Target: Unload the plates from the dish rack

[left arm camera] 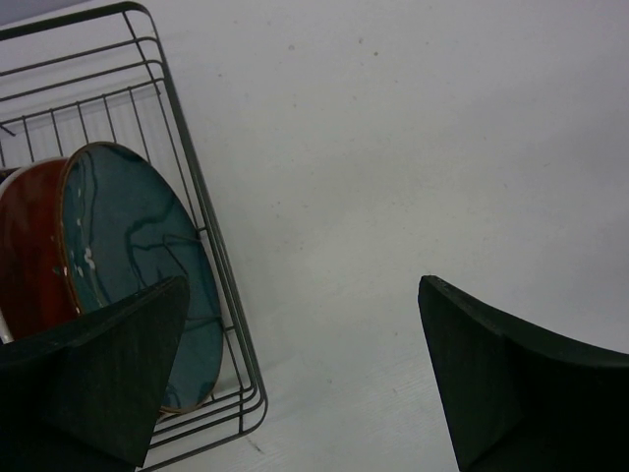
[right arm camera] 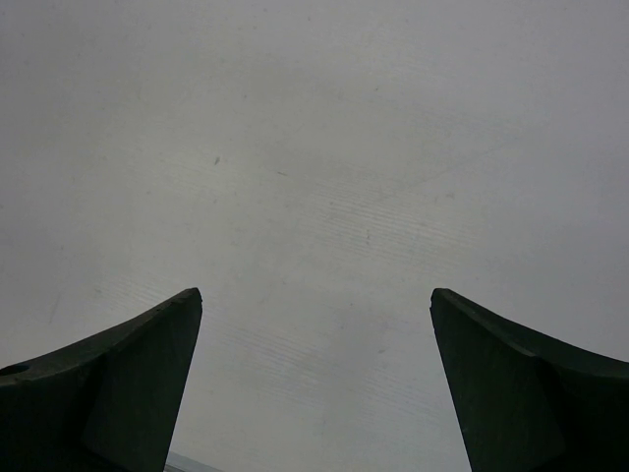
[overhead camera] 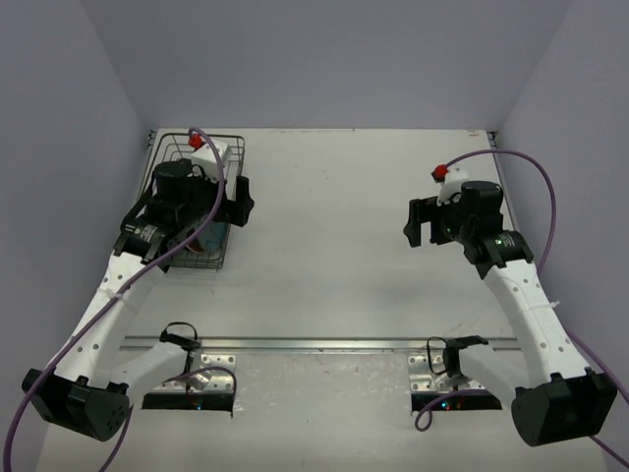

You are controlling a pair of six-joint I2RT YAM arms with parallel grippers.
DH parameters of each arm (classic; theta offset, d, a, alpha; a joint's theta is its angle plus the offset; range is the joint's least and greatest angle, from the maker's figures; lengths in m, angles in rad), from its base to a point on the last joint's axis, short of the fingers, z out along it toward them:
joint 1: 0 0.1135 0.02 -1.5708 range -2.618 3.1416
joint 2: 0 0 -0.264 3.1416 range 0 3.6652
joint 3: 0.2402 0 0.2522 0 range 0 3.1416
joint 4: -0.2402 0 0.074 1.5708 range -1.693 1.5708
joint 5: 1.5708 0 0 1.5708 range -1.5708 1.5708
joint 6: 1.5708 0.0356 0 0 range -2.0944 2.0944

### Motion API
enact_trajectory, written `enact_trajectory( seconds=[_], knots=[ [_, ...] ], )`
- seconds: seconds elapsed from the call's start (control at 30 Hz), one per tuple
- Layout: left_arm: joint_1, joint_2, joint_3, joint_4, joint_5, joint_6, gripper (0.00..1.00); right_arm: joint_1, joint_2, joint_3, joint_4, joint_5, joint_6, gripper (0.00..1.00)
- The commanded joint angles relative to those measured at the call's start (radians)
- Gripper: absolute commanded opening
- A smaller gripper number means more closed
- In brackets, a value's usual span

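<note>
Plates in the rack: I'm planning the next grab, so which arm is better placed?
Left. The left gripper hangs open at the rack, one finger by the teal plate. The right gripper is open over bare table, away from the rack.

White table (overhead camera: 334, 226) w/ metal rail (overhead camera: 324, 344) near edge, lavender walls (overhead camera: 324, 59).

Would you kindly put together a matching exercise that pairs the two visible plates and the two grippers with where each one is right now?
Column 1:
1. teal plate
2. red plate
3. left gripper
4. right gripper

Column 2:
A. fingers open over bare table, away from the rack
B. upright in the dish rack, nearest its side wires
C. upright, beyond the teal plate, deeper in the rack
D. fingers open, at the rack's side

Pairs: 1-B, 2-C, 3-D, 4-A
</note>
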Motion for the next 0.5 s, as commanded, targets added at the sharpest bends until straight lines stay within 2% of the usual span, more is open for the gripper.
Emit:
enact_trajectory(
  seconds=[0.0,0.17,0.47],
  knots=[
    [0.009,0.018,0.050,0.017,-0.122,0.008,0.99,-0.004,0.028,0.030,0.024,0.047,0.014,0.99],
    [0.008,0.102,0.106,-0.059,-0.389,0.007,0.81,-0.004,0.117,0.084,-0.046,0.093,0.020,0.99],
    [0.008,0.168,0.147,-0.111,-0.603,0.089,0.64,-0.005,0.170,0.102,-0.048,0.053,0.035,0.99]
  ],
)
